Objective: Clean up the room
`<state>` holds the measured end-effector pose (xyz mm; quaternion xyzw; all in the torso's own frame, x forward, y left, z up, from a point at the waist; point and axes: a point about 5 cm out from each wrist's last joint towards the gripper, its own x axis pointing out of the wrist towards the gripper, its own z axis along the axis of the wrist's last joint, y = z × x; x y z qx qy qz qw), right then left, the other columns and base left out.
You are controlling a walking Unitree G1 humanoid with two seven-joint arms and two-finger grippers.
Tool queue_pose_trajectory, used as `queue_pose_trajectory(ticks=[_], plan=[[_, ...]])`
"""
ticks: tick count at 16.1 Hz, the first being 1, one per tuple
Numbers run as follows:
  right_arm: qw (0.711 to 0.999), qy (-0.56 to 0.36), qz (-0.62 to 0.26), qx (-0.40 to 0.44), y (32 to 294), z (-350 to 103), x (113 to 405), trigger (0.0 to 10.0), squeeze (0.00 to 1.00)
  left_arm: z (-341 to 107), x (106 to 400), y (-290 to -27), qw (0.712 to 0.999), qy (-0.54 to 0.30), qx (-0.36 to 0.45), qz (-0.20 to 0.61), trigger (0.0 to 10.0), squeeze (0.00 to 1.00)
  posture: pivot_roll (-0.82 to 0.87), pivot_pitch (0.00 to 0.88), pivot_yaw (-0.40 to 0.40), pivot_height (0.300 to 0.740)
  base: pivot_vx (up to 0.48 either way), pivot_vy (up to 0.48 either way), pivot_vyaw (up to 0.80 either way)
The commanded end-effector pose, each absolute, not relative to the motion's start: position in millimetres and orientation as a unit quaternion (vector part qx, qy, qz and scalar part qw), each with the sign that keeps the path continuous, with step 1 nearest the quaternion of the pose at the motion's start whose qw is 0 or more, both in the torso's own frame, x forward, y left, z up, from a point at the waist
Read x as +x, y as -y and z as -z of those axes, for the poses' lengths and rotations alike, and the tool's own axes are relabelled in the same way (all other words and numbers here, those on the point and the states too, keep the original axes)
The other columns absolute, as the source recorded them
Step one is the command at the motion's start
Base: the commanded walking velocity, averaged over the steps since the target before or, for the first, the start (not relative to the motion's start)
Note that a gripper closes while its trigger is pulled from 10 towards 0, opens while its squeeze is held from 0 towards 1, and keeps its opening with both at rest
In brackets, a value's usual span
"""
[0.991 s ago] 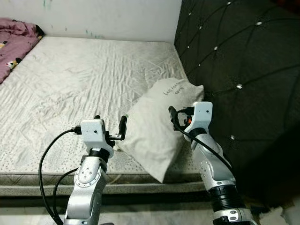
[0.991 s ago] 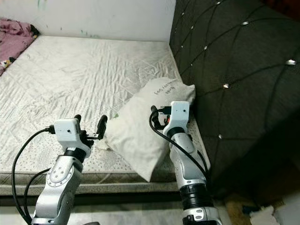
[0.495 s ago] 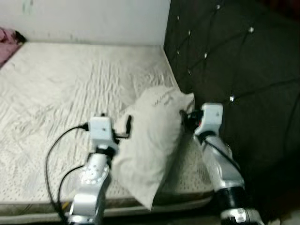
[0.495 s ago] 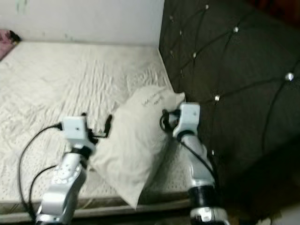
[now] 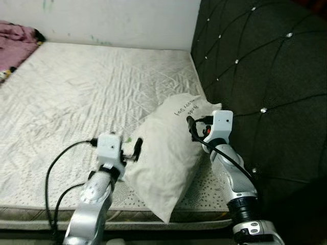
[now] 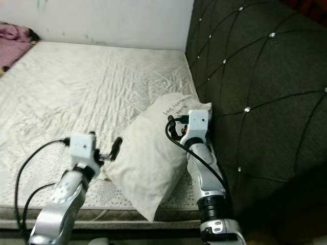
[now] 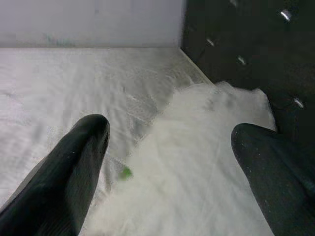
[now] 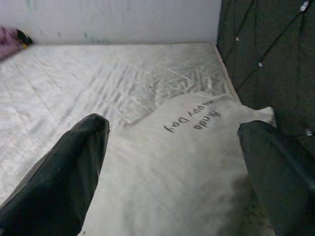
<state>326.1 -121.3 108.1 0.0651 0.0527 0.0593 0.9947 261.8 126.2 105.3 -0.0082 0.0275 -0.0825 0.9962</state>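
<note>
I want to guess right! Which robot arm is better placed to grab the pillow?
Probably the right: the right gripper sits open over the pillow, near its top by the headboard. The left gripper is only beside its edge.

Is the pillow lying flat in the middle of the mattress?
No, the pillow lies at the near right corner of the mattress, with its far end against the dark headboard.

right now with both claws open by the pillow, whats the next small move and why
Probably bring both claws inward onto the pillow. The left claw sits at its near left edge, the right claw at its right side by the headboard, both open with nothing gripped.
</note>
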Motion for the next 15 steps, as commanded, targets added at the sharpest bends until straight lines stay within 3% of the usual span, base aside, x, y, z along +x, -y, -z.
queue_pose_trajectory(ticks=[1, 10, 12, 15], plan=[[0.995, -0.029, -0.051, 0.078, 124, -120, 326, 10.0, 0.0, -116, 265, -129, 0.998, 0.01, -0.009, 0.055, 10.0, 0.0, 0.11, 0.0, -0.038, 0.74, 0.0, 0.0, 0.0], [0.997, -0.025, -0.015, 0.076, 142, -116, 317, 10.0, 0.0, -109, 247, -157, 0.999, -0.005, -0.019, -0.035, 10.0, 0.0, 0.12, 0.015, -0.058, 0.74, 0.0, 0.0, 0.0], [0.997, -0.038, 0.001, 0.07, 150, -109, 308, 10.0, 0.0, -109, 249, -163, 0.999, 0.003, -0.01, -0.041, 10.0, 0.0, 0.11, 0.015, -0.046, 0.74, 0.0, 0.0, -0.8], [0.997, -0.032, -0.001, 0.069, 149, -112, 308, 10.0, 0.0, -113, 249, -162, 0.999, 0.018, 0.002, -0.041, 10.0, 0.0, 0.11, 0.007, -0.037, 0.74, 0.0, 0.0, 0.0]])
